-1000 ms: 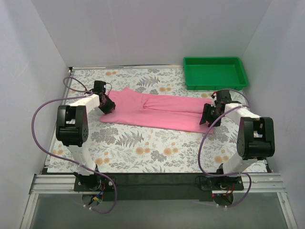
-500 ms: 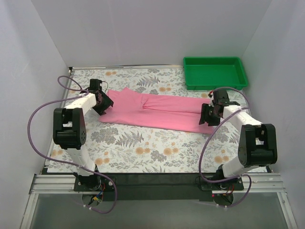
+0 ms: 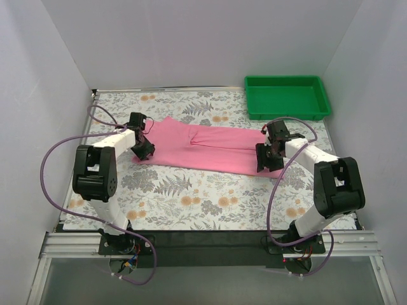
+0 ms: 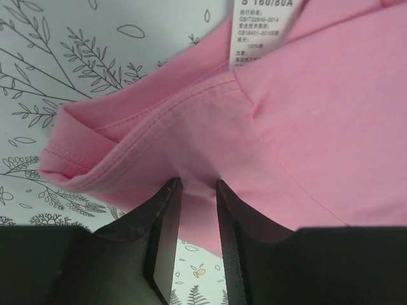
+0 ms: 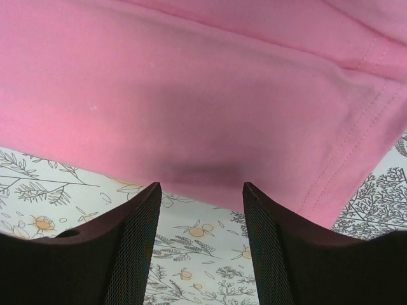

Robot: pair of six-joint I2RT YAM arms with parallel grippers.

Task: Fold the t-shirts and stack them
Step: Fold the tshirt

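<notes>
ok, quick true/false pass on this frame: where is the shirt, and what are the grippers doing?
1. The pink t-shirt lies in the green tray. False: it lies on the floral table, apart from the tray.
2. The left gripper is at the shirt's left end and the right gripper at its right end. True.
3. The right gripper's jaws are clamped shut. False: they stand open, with table showing between them.
4. A white size label shows on the shirt. True.
</notes>
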